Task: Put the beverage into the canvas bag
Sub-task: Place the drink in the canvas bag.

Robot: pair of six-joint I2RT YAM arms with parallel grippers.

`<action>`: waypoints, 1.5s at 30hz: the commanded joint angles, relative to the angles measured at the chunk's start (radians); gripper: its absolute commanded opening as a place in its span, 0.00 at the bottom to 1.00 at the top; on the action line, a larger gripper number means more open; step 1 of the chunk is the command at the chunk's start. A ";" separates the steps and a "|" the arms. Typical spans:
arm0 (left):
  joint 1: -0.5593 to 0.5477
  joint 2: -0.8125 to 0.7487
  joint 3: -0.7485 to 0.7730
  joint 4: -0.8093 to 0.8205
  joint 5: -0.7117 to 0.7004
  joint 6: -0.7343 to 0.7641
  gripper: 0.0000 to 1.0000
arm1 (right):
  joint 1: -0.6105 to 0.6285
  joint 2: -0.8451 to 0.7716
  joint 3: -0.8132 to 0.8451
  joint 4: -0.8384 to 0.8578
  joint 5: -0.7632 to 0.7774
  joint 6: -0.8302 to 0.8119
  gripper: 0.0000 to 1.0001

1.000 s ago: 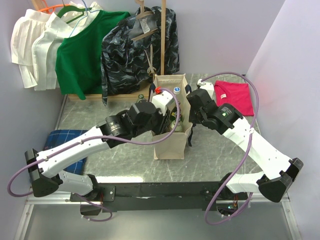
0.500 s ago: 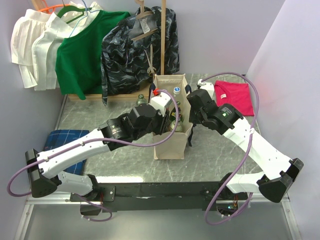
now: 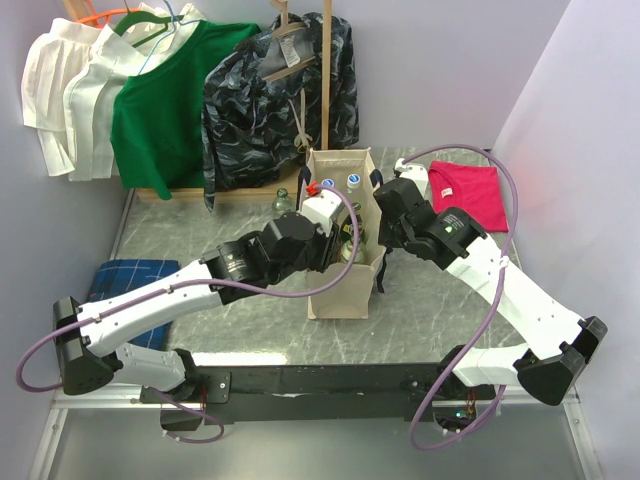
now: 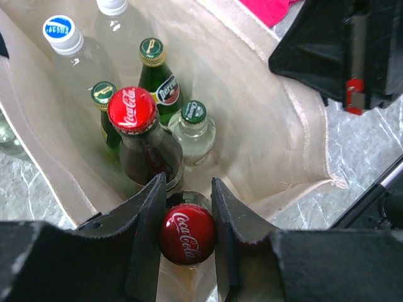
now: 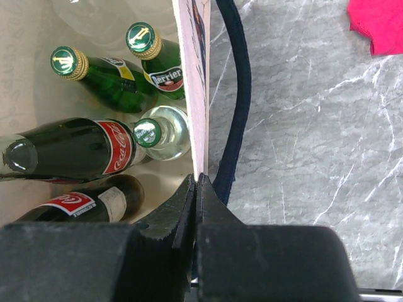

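The cream canvas bag [image 3: 340,292] with navy handles stands upright at mid-table. My left gripper [image 4: 187,192] reaches down into its mouth, shut on the neck of a dark cola bottle, the beverage [image 4: 187,233], whose red cap shows between the fingers. Inside the bag [image 4: 271,126] stand another red-capped cola bottle [image 4: 132,108], green bottles [image 4: 153,53] and clear bottles [image 4: 62,33]. My right gripper [image 5: 196,184] is shut on the bag's right rim [image 5: 192,82], pinching the cloth wall beside the navy handle [image 5: 238,113].
Clothes hang at the back: white shirts [image 3: 65,90], a green shirt [image 3: 165,100], a dark patterned garment [image 3: 280,90]. A red cloth [image 3: 470,190] lies at the right, a blue checked cloth [image 3: 125,280] at the left. A green bottle [image 3: 283,197] stands just left of the bag.
My left gripper has sunk a little lower and nearer into the bag with the cola bottle in it. The right gripper has kept its hold on the rim.
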 commanded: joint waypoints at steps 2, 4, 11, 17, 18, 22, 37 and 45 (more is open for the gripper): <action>-0.012 -0.061 0.006 0.191 -0.033 -0.036 0.01 | -0.002 -0.076 0.056 0.051 0.057 -0.013 0.00; -0.013 -0.059 -0.008 0.194 -0.044 -0.032 0.01 | -0.005 -0.073 0.058 0.046 0.057 -0.013 0.00; -0.013 -0.053 -0.031 0.198 -0.049 -0.039 0.01 | -0.003 -0.071 0.056 0.045 0.054 -0.007 0.00; -0.012 -0.064 -0.066 0.216 -0.058 -0.053 0.01 | -0.003 -0.070 0.052 0.045 0.051 -0.004 0.00; -0.013 -0.062 -0.071 0.214 -0.058 -0.053 0.01 | -0.003 -0.071 0.052 0.046 0.051 -0.004 0.00; -0.012 -0.062 -0.084 0.219 -0.072 -0.059 0.01 | -0.003 -0.068 0.055 0.045 0.049 -0.004 0.00; -0.013 -0.041 -0.115 0.211 -0.099 -0.081 0.01 | -0.003 -0.065 0.056 0.046 0.045 -0.004 0.00; -0.013 -0.042 -0.111 0.211 -0.106 -0.075 0.25 | -0.003 -0.062 0.058 0.049 0.046 -0.002 0.00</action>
